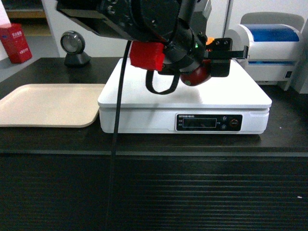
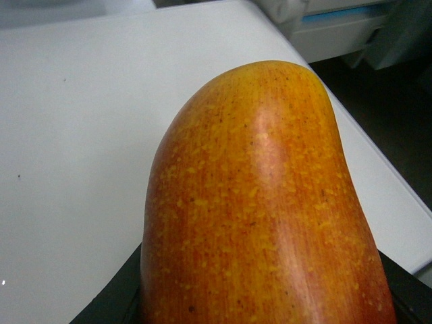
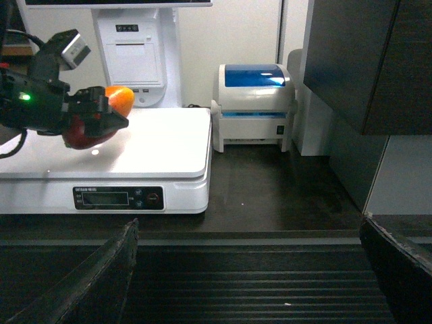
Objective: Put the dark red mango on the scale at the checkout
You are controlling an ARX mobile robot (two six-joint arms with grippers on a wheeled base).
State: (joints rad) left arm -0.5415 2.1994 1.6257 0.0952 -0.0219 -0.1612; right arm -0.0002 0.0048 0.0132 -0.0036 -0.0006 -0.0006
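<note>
The dark red mango (image 1: 196,75) is clamped in my left gripper (image 1: 217,61), which is shut on it and has reached across low over the white scale (image 1: 144,94). In the left wrist view the mango (image 2: 263,202) fills the frame, orange-yellow end up, above the scale's platform (image 2: 67,135). In the right wrist view the mango (image 3: 86,132) hangs just over the scale (image 3: 162,145); whether they touch I cannot tell. My right gripper (image 3: 246,277) is open and empty, facing the checkout's ribbed front (image 3: 243,290).
A beige tray (image 1: 48,108) lies left of the scale on the black counter (image 1: 284,130). A white-and-blue printer (image 1: 272,45) stands at the right, and a round scanner (image 1: 73,47) and a red box (image 1: 14,42) at the back left.
</note>
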